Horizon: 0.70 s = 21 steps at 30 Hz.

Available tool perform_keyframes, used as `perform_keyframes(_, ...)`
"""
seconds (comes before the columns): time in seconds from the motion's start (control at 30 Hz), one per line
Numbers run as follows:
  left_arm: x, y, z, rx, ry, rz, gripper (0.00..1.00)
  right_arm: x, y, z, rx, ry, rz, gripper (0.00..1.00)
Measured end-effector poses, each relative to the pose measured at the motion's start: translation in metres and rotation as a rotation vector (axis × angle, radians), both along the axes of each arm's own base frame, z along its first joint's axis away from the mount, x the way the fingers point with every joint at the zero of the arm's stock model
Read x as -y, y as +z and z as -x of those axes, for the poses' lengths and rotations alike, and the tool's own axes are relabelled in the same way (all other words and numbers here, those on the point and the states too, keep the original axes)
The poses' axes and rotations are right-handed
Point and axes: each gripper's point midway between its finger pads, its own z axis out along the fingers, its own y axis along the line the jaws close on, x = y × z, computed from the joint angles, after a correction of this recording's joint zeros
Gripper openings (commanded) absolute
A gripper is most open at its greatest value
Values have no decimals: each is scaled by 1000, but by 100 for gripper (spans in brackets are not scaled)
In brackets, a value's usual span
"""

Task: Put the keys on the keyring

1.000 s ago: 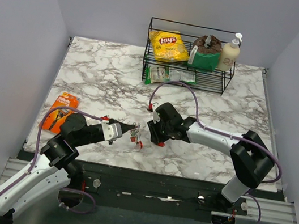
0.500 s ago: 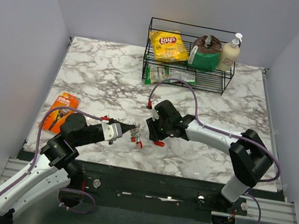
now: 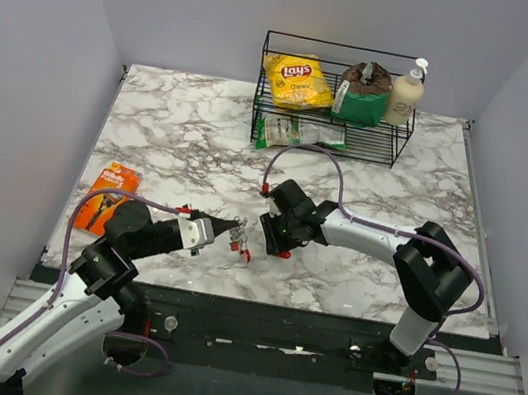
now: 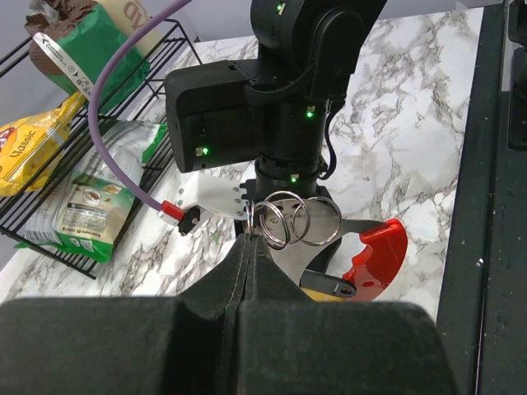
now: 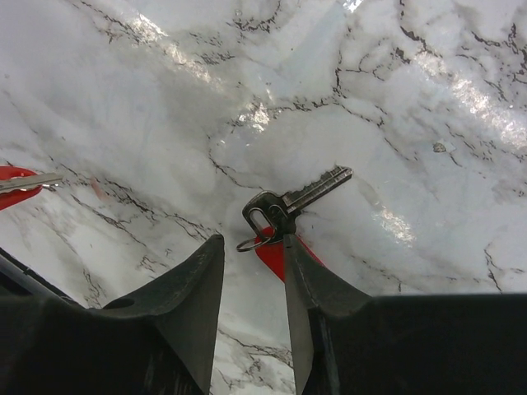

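Here left gripper [image 4: 251,237] clamps keyring [image 4: 281,220], right gripper [image 5: 253,248] gapes over key [image 5: 306,196]; rack [image 3: 262,65] holds chips [image 3: 299,82].

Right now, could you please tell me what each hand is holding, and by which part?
Left hand pinches the keyring by one thin ring's rim. Right hand holds nothing, open over a key on the table.

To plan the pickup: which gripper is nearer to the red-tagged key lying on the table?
Right. The right gripper hangs directly over the key, jaws either side; the left gripper is farther off, pinching the keyring.
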Motion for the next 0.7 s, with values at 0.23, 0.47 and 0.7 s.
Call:
perform_keyframes(0.23, -1, 0, 2, 2, 0, 0, 0, 1, -2, 2, -13, -13, 7, 32)
perform_keyframes(0.47, -2, -1, 2, 1, 0, -4, 0, 1, -3, 2, -18, -22, 5, 12)
perform_keyframes(0.7, -2, -1, 2, 1, 0, -4, 0, 3, -2, 2, -11, -25, 10, 8)
